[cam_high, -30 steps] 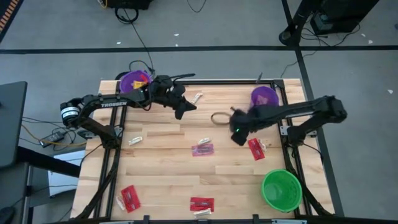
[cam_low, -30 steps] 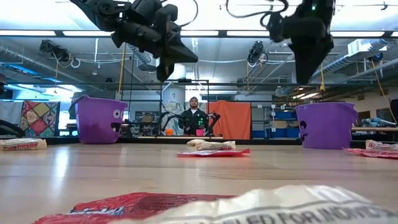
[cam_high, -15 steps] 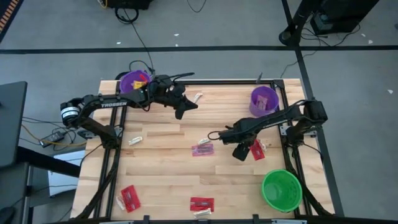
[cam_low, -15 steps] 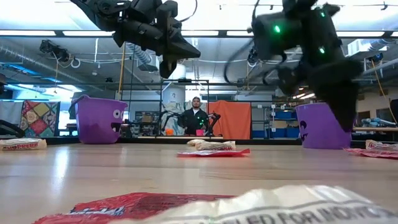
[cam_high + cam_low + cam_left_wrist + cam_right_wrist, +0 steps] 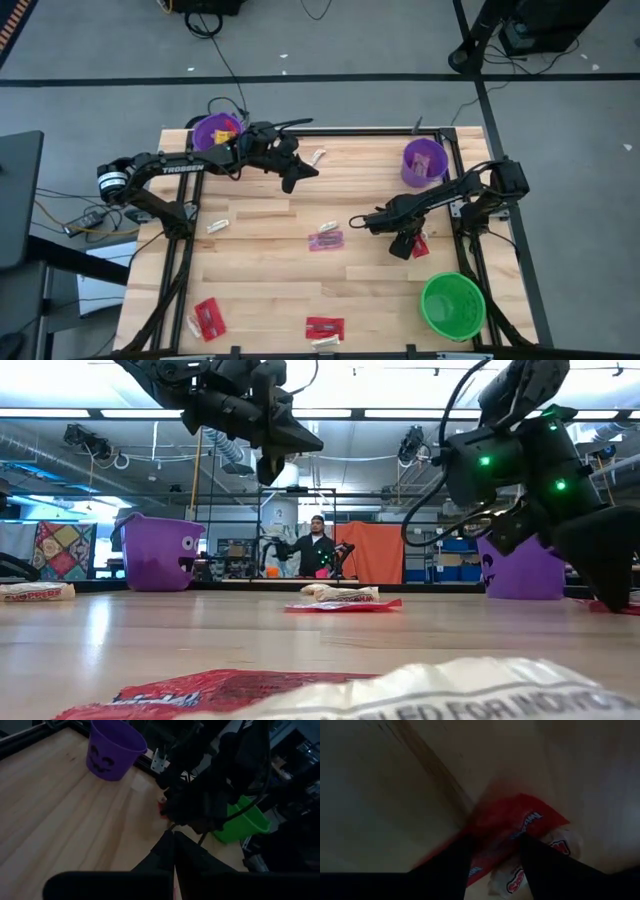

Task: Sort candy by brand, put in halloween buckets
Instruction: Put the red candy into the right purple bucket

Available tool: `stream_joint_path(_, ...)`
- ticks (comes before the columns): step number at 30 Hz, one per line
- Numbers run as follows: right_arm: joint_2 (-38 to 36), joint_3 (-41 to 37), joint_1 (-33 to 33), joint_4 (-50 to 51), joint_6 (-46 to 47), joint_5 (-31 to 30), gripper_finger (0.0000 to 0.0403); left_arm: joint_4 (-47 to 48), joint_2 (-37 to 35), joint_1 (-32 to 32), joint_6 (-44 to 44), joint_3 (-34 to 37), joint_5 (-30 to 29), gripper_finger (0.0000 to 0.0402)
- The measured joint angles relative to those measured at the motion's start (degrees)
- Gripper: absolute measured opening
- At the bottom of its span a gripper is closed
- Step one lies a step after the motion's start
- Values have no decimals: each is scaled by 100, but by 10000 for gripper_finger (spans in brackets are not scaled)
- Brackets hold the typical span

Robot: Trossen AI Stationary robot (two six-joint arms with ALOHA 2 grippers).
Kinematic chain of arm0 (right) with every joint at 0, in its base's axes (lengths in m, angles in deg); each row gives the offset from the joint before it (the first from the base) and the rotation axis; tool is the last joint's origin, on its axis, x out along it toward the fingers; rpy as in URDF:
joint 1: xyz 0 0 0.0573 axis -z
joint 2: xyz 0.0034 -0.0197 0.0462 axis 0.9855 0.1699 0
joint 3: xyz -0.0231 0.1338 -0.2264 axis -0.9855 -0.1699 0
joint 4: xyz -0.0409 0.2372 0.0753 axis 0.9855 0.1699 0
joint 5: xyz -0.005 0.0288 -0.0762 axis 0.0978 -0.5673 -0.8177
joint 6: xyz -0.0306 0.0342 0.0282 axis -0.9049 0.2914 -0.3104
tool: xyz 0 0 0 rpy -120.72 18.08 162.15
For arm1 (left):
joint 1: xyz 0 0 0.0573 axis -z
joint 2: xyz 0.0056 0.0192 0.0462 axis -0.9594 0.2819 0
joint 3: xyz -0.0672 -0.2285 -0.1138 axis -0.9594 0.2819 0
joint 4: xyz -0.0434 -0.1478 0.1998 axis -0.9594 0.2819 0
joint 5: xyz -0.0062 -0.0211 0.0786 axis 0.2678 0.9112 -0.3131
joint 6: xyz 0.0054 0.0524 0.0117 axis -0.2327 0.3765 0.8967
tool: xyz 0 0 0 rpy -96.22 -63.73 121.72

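My right gripper (image 5: 403, 245) is low over a red candy (image 5: 420, 246) near the table's right edge, fingers pointing down. In the right wrist view it is open (image 5: 495, 842), with the red wrapper (image 5: 520, 822) under and between the fingers. My left gripper (image 5: 298, 175) hangs high (image 5: 268, 468) over the far part of the table, shut (image 5: 172, 837), with nothing seen in it. Two purple buckets (image 5: 217, 131) (image 5: 424, 160) stand at the far edge. The green bucket (image 5: 452, 305) stands at the near right corner. My right gripper comes from above at the red candy, which lies flat on the table. One finger (image 5: 450, 865) stands on either side of the wrapper's middle (image 5: 510, 832). I cannot tell whether they touch it.
A pink candy (image 5: 325, 240) lies mid-table and two red ones (image 5: 207, 317) (image 5: 325, 327) near the near edge. Cream pieces lie at the left (image 5: 217, 224) and by the far edge (image 5: 318, 155). A person (image 5: 316, 550) is in the room beyond the table.
My right gripper has swung from beside the right purple bucket toward the table's near and right edges. It has dropped from high up down to table height, over the red candy. The left arm has kept still.
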Motion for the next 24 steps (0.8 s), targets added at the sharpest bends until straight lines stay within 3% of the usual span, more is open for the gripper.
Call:
stream_joint_path(5, 26, 199, 0, -29, -274, -18, 142, -4, 0, 0, -135, 0, -44, 10)
stream_joint_path(12, 39, 642, 54, -147, -719, 142, 15, -2, 0, 0, -318, 0, -46, 10)
stream_joint_path(17, 42, 1324, 111, -120, -935, 368, 14, 0, 0, 0, -437, 0, -54, 10)
stream_joint_path(24, -264, 2305, 172, 77, -1204, -383, 8, -2, 0, 0, -550, 0, -237, 10)
